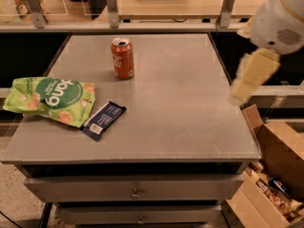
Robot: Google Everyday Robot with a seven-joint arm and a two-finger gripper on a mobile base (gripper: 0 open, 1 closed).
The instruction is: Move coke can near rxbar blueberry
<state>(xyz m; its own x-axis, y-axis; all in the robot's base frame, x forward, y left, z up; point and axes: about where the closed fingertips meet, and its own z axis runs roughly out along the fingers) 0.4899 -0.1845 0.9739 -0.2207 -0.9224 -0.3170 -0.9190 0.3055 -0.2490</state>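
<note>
The coke can (122, 58), red with a silver top, stands upright at the back left of the grey table (180, 103). The rxbar blueberry (104, 119), a flat dark navy wrapper with a white label patch, lies near the front left, touching the edge of a green snack bag. The can is well behind the bar, with bare table between them. My gripper is open. Its cream fingers show under the white wrist, above the table's right edge and far from the can.
A green snack bag (51, 99) lies at the table's left edge. An open cardboard box (273, 175) with packets sits on the floor at the right. Drawers run under the table front. A counter with posts stands behind.
</note>
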